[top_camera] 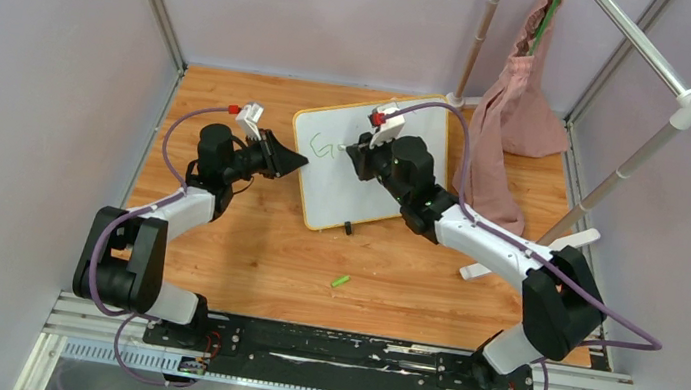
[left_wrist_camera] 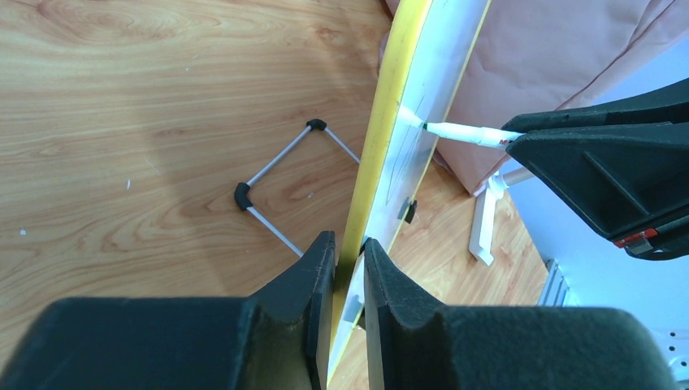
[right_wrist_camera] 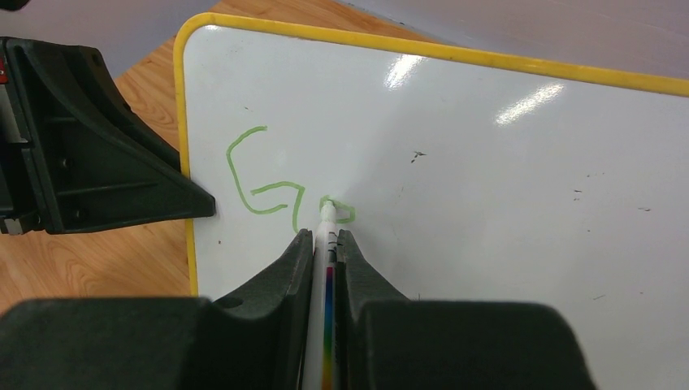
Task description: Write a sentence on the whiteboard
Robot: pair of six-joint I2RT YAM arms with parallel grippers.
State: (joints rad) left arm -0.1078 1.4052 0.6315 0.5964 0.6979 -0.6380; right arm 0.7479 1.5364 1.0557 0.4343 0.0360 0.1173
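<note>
The small white whiteboard with yellow frame [top_camera: 346,195] is propped on the wooden table [top_camera: 254,244], and its left edge is clamped by the left gripper [left_wrist_camera: 348,248]. A white marker [right_wrist_camera: 327,221] is held tightly in the right gripper [right_wrist_camera: 325,237], and its tip is pressed on green letters [right_wrist_camera: 260,175].

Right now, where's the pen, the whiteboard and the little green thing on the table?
Pen [right_wrist_camera: 327,244]: right wrist view, white barrel.
Whiteboard [top_camera: 337,194]: top view, white face.
Green thing [top_camera: 340,281]: top view, its middle.

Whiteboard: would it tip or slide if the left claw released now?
Likely tips: the whiteboard looks thin and light, with a slim wire stand behind. The marker presses its face; the left claw on its edge probably steadies it.
</note>
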